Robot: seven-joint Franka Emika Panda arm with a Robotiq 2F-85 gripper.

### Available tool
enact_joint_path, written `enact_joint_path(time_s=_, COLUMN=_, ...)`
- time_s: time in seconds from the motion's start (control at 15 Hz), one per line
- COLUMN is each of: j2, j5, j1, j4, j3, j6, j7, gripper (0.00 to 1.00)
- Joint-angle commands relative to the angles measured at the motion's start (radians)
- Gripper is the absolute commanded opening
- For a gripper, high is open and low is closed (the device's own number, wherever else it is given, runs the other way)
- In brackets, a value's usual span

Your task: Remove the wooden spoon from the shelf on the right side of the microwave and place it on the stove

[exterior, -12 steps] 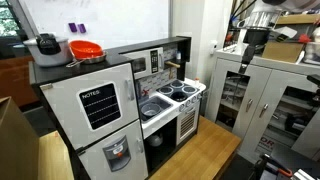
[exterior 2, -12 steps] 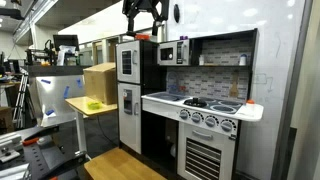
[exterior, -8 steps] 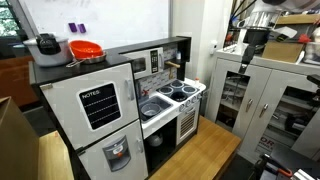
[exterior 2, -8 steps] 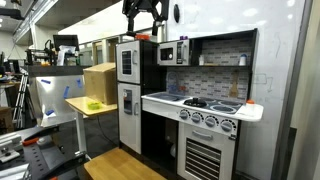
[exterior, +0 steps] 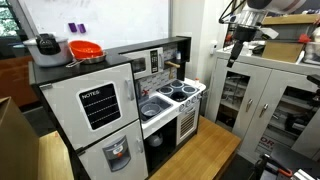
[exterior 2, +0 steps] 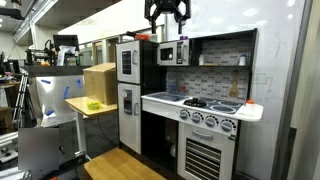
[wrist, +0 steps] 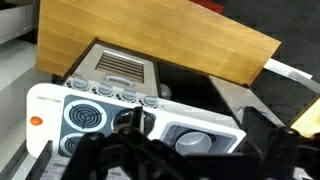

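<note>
High above the grey toy microwave, black gripper hung empty, jaws apart (wooden spoon discernible); descent needed alignment with the dark shelf

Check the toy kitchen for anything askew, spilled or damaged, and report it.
Little stands out. The play kitchen stands upright with its doors shut. No spill shows on the stove, and the red bowl sits tilted in a pan on top. The tool hangs open above, holding nothing.

Gripper blurred — btm cropped.
</note>
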Motion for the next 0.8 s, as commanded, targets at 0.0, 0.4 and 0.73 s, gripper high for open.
enact_joint_path(time_s=0.0, j2=0.093, j5=0.055, j1=-0.015, j4=0.059, j3=0.065, j6=0.121, j7=-0.114, gripper=1.0)
enact_joint_path(time_s=0.4, j2=0.137, j5=0.178, j1=-0.025, j4=0.051, j3=0.169, j6=0.338, j7=-0.099, gripper=1.0)
enact_joint_path(time_s=0.73, j2=0.152, j5=0.198, j1=-0.028, j4=0.057, j3=0.178, j6=0.372, j7=-0.099, gripper=1.0)
